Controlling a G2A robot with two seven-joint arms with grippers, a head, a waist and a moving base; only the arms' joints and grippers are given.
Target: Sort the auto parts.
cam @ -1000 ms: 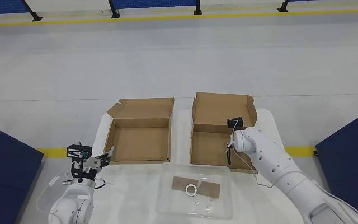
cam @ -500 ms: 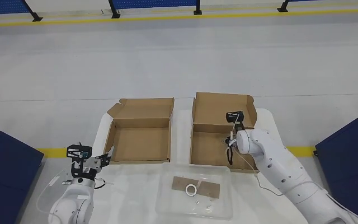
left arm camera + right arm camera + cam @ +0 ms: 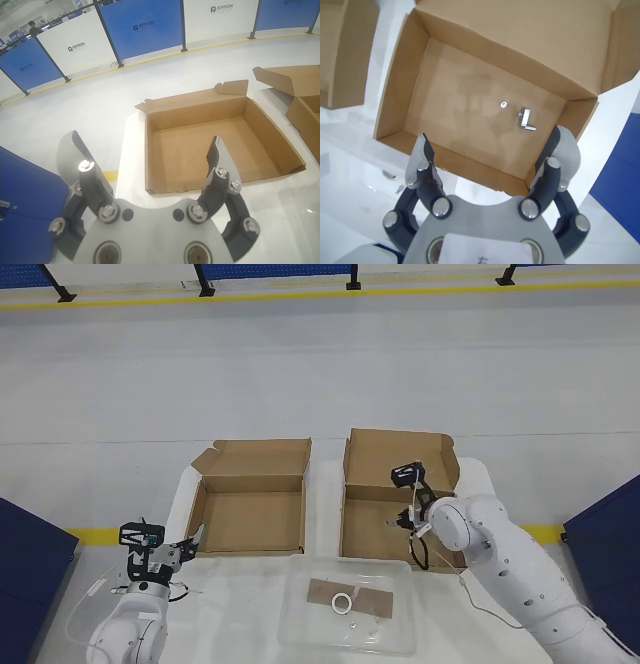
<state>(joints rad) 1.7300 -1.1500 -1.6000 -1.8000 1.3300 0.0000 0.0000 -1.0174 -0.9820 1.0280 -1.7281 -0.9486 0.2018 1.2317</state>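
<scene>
- The L-shaped bracket (image 3: 526, 121) lies flat on the floor of the right box (image 3: 362, 496). With 12 at the lid flap, it sits toward the box's 3 o'clock side.
- A small washer (image 3: 504, 104) lies just beside the bracket on the centre side, not touching it. My guess is that this box is the bin for small metal hardware.
- The right gripper (image 3: 490, 136) hangs over the inside of that box, near its middle. Its fingers are spread wide and hold nothing. That looks like a release pose, high enough to clear the cardboard wall.
- The clear tray (image 3: 300, 624) sits at the table's 6 o'clock, close to the robot so that either arm can reach the unsorted stock.
- A white ring (image 3: 342, 604) rests in the tray on a brown card strip (image 3: 375, 600). A few bits toward the tray's 5 o'clock are too small to name.
- The left box (image 3: 205, 509) stands at 11 o'clock on the table (image 3: 250, 574), lid folded back and floor bare. It probably waits for a different class of part, perhaps the ring.
- The left gripper (image 3: 145, 138) is parked off that box's 7 o'clock corner. Its fingers are apart and hold nothing, and it points at the open box. From there it is out of the other arm's way and ready for its own pick.
</scene>
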